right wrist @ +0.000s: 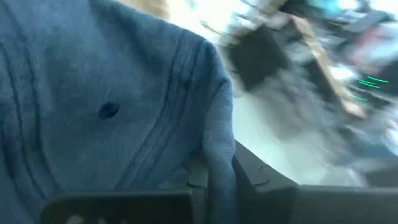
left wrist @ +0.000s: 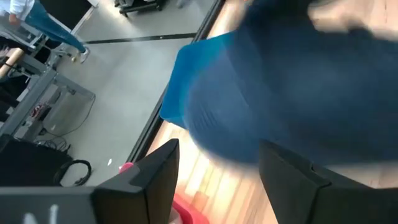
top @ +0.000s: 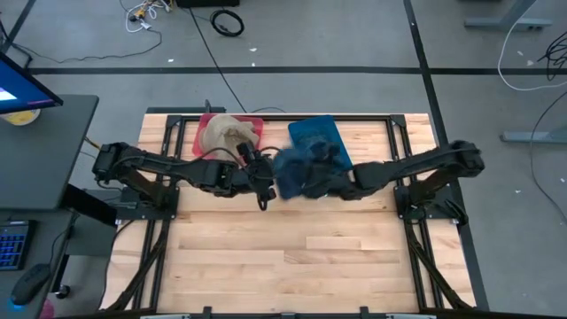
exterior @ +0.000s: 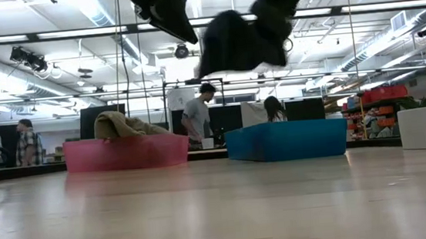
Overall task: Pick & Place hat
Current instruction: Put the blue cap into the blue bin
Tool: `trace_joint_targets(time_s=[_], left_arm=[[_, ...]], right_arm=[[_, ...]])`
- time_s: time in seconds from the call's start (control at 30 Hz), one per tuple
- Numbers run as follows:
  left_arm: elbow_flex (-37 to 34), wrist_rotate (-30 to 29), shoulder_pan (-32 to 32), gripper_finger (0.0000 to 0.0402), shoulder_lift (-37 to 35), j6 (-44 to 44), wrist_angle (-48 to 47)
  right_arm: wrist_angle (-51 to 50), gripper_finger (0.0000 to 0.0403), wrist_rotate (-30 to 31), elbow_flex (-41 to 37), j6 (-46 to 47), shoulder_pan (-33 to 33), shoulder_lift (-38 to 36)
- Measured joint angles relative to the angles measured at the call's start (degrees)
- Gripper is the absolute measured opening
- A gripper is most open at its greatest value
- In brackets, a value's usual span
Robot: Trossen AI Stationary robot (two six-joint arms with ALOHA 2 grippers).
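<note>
A dark blue cloth hat [top: 301,173] hangs in the air in front of the blue bin [top: 314,137]; in the low view the hat [exterior: 237,44] is well above the table. My right gripper [top: 341,184] comes from the right and is shut on it. My left gripper [top: 264,182] is open at the hat's left side, and in its wrist view the fingers [left wrist: 155,177] stand apart with the hat [left wrist: 292,87] just beyond them. A tan hat [top: 226,133] lies in the pink bin [top: 199,137]. My right gripper [right wrist: 214,186] pinches a fold of the blue hat's cloth [right wrist: 214,143] between its two fingers, coming roughly level from the table's right. The hat is lifted clear and hangs off the fingers toward the left arm. Whether my left gripper touches the hat, I cannot tell.
The pink bin [exterior: 127,152] and the blue bin [exterior: 284,140] stand side by side along the table's far edge. The near half of the wooden table [top: 292,257] lies bare in front of both arms. People stand in the room beyond the table.
</note>
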Motion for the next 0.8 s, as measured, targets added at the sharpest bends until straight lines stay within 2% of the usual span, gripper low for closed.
trace_joint_targets(time_s=[0.1,0.2,0.33,0.4,0.53,0.67,0.8], left_arm=[[0.0,-0.1,0.4,0.0209,-0.1,-0.9,-0.5],[0.0,-0.8,0.9,0.0200,-0.4,-2.8,-0.6],[0.0,-2.8,1.5,0.0190,-1.9,-3.1,-0.7],[0.0,-3.3,1.7,0.0187,-2.4,-2.9,-0.7],[0.0,-3.3,2.6,0.0183,-3.0,-2.6,-0.7],[0.0,-3.3,3.8,0.0183,-2.9,-1.8,-0.9],[0.0,-3.3,5.0,0.0183,-2.9,-1.8,-0.9]], right_arm=[[-8.0,0.0028,7.3,0.3,3.0,-1.9,-4.7],[-13.1,0.0028,7.8,-2.0,9.2,-5.7,-9.2],[-12.2,0.0027,6.3,-9.2,11.2,-11.6,-12.4],[-7.6,0.0027,4.8,-13.1,10.2,-14.2,-13.0],[9.0,0.0027,1.4,-21.3,2.2,-18.4,-12.8],[26.8,0.0027,-8.5,-27.9,-6.6,-21.4,-11.5],[32.7,0.0028,-15.1,-32.0,-10.7,-23.8,-10.0]])
